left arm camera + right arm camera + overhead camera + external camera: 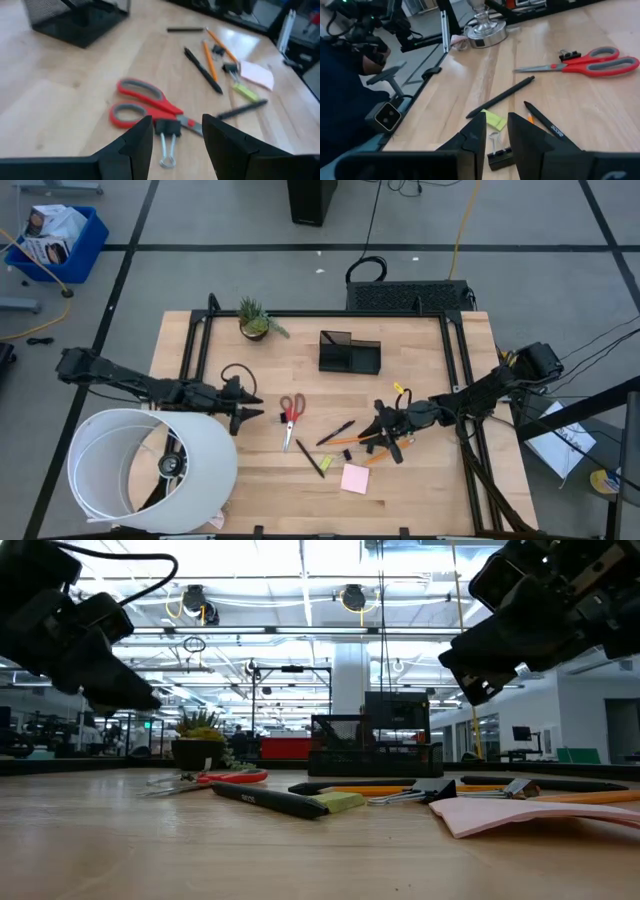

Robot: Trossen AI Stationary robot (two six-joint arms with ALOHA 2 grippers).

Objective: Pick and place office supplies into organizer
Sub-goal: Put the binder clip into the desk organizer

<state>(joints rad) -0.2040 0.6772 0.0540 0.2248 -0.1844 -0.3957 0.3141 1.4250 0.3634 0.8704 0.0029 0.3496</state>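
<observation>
The tabletop (200,345) is carrying everything, and the organizer (349,352) is sitting empty at its far side, so let's take that as our marker. The big white cylinder (150,470) is lying well off from the organizer, at the near left corner, out of play.

The left gripper (250,402) is hovering to the near-left of the organizer, jaws standing open with nothing between them, lining up on the red-handled scissors (145,102). A black binder clip (167,131) is sitting right against the handles, directly ahead of the jaws. My read: the descent needs to straddle the scissors' shank cleanly, or the clip is going to get pinched along with it.

The right gripper (385,430) is hanging to the near-right of the organizer, jaws parted narrowly and empty, over a second binder clip (500,154) with the yellow-green piece (493,120) just beside. A black pen (501,96) is lying nearby, farther from the organizer than the scissors are. The pink sticky-note pad (355,478) is lying nearest the front edge, and the orange pencils (210,60) are lying between pad and organizer. The narrow gap looks right for a clip, provided it is coming straight down.
</observation>
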